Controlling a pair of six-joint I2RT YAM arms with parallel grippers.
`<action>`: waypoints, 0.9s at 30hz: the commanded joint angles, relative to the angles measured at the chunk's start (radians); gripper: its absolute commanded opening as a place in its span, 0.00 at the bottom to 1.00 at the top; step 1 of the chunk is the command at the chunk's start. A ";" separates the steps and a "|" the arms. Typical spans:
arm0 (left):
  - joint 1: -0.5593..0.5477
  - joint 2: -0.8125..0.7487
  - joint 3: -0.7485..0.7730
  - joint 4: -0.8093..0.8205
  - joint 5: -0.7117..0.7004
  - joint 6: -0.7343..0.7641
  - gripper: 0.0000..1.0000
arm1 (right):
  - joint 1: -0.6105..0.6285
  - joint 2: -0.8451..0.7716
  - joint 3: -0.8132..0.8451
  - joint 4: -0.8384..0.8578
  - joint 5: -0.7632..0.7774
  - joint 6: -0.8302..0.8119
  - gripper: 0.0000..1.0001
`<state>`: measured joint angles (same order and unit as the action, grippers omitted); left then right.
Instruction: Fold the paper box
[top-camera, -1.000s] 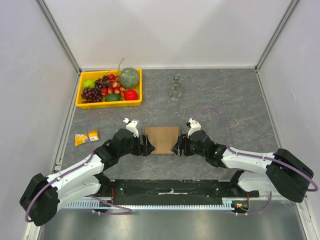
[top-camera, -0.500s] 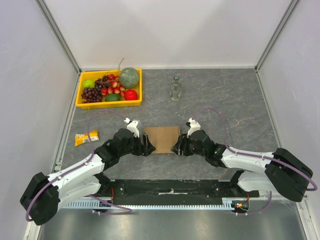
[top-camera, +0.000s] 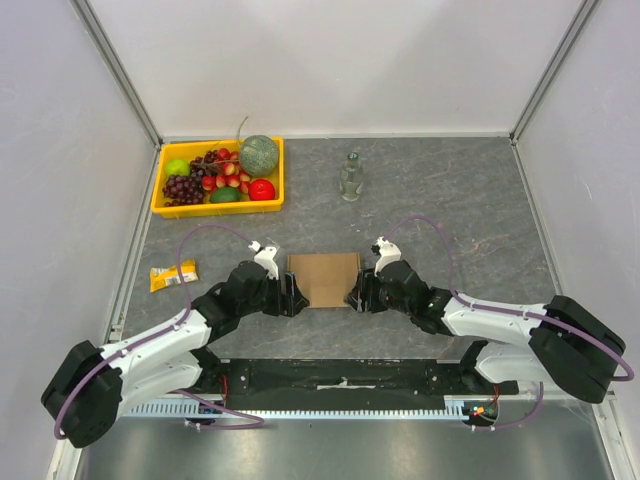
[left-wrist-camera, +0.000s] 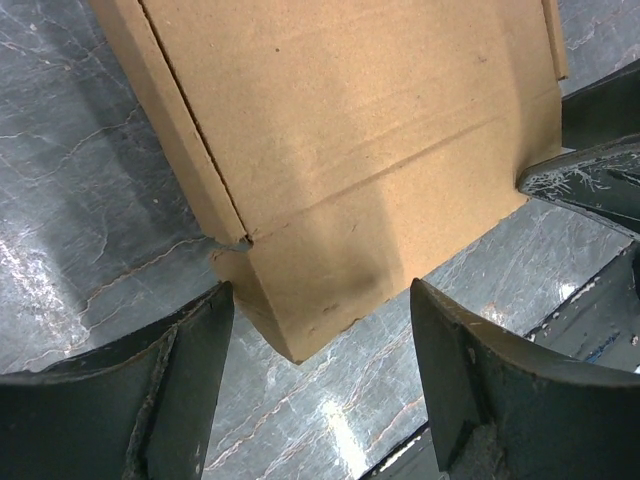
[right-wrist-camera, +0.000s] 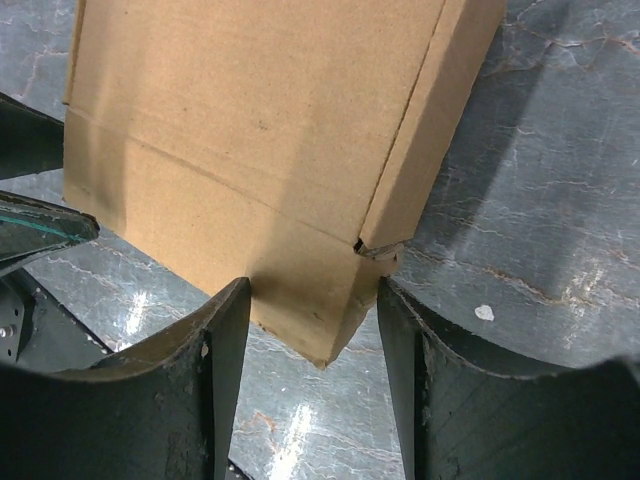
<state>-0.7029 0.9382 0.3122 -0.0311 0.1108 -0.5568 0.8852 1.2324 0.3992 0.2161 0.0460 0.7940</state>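
Observation:
The paper box (top-camera: 323, 279) is a flat brown cardboard mailer lying closed on the grey table between my two arms. My left gripper (top-camera: 293, 297) straddles its near left corner. In the left wrist view that corner of the box (left-wrist-camera: 330, 180) pokes between the fingers (left-wrist-camera: 150, 390); one tip touches the near edge, the other stands a sliver off the side wall, so the left gripper (left-wrist-camera: 320, 290) is open. My right gripper (top-camera: 353, 297) is at the near right corner. In the right wrist view both fingers (right-wrist-camera: 460, 400) press against the box (right-wrist-camera: 250, 130), with the right gripper (right-wrist-camera: 312, 290) still closing on that corner.
A yellow tray (top-camera: 158, 206) of fruit sits at the back left. A clear glass bottle (top-camera: 350, 177) stands behind the box, and an orange snack packet (top-camera: 172, 276) lies by the left wall. White walls enclose the table on three sides.
Both pairs of jaws have narrowed around the box's near corners, the right pair more. The box has not shifted, and the arms have barely moved.

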 joint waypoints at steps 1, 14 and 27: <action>-0.004 0.010 -0.012 0.091 0.016 -0.014 0.76 | -0.003 0.009 0.015 -0.004 0.038 -0.027 0.60; -0.004 0.016 -0.019 0.114 0.043 -0.022 0.67 | -0.002 0.019 0.007 0.016 0.037 -0.019 0.59; -0.004 0.044 -0.050 0.142 0.020 -0.002 0.65 | -0.003 0.044 -0.022 0.069 0.071 -0.039 0.57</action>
<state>-0.7029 0.9714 0.2802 0.0570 0.1299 -0.5568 0.8841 1.2640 0.3950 0.2337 0.0841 0.7807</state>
